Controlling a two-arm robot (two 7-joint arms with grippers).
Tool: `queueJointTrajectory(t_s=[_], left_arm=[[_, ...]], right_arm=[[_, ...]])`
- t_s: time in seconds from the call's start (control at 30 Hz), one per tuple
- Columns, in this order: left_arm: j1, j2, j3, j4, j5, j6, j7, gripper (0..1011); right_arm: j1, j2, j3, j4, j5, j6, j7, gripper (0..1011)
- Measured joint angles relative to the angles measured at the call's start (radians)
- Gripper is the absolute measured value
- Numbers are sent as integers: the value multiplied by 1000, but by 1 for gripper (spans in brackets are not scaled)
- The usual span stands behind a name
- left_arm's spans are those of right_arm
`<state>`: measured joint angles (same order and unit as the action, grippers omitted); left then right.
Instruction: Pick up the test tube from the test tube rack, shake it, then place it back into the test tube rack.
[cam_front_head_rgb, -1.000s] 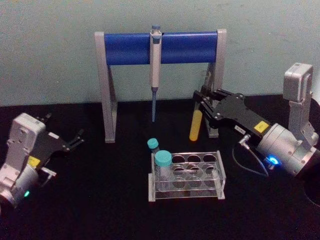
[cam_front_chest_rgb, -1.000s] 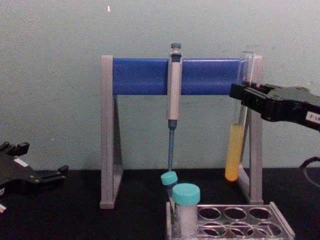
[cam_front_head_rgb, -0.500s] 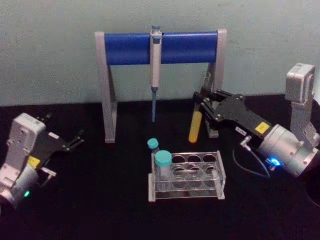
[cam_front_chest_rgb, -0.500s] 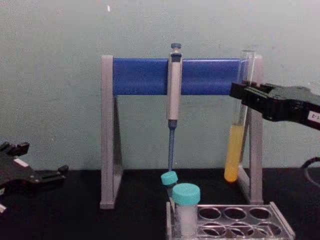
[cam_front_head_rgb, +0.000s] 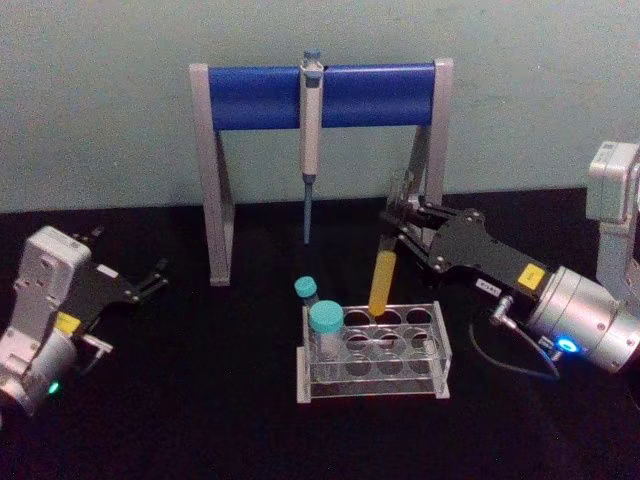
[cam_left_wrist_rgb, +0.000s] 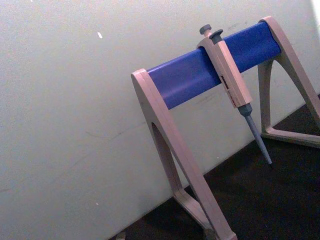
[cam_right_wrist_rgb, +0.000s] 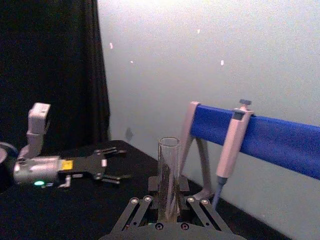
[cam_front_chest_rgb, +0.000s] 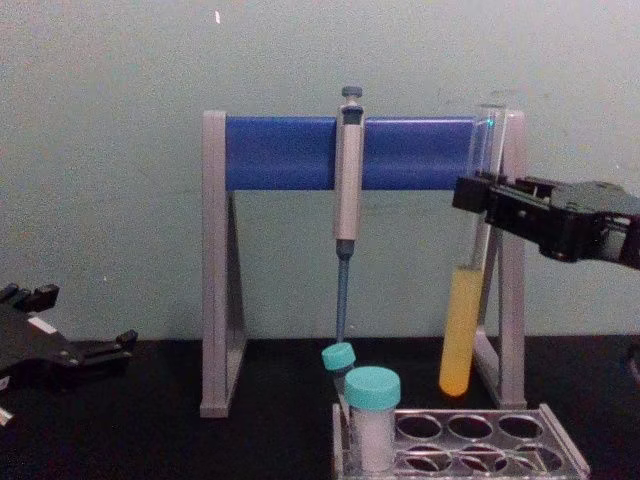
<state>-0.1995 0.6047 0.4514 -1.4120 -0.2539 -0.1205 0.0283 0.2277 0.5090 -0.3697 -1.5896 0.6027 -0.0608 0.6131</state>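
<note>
The right hand is gripping the test tube tightly near its upper, empty part, so the yellow-orange liquid in the lower part is hanging free below the fingers and the open mouth is staying uppermost. The tube is hanging slightly tilted just above the back row of the rack, its round bottom not yet inside any hole; from the chest view a small gap is showing between that bottom and the rack's top plate. This looks like the return step, with the tube being lined up over a hole before lowering. A teal-capped vial is occupying the rack's left end, so the free holes toward the middle and right are the ones to aim for. The left hand is resting well to the left of the rack, low over the worktop, fingers spread and holding nothing.
</note>
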Motion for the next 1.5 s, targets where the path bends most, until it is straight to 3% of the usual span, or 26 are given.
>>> queueJointTrajectory(t_s=[0.43, 0.77, 1.5], left_arm=[[0, 0, 0, 0, 0, 0, 0, 1001], [0, 0, 0, 0, 0, 0, 0, 1001], [0, 0, 0, 0, 0, 0, 0, 1001]], right_arm=[[7, 31, -45, 10, 23, -11, 41, 228], [23, 21, -75, 42, 17, -18, 37, 228], [28, -4, -95, 95, 7, -23, 24, 228]])
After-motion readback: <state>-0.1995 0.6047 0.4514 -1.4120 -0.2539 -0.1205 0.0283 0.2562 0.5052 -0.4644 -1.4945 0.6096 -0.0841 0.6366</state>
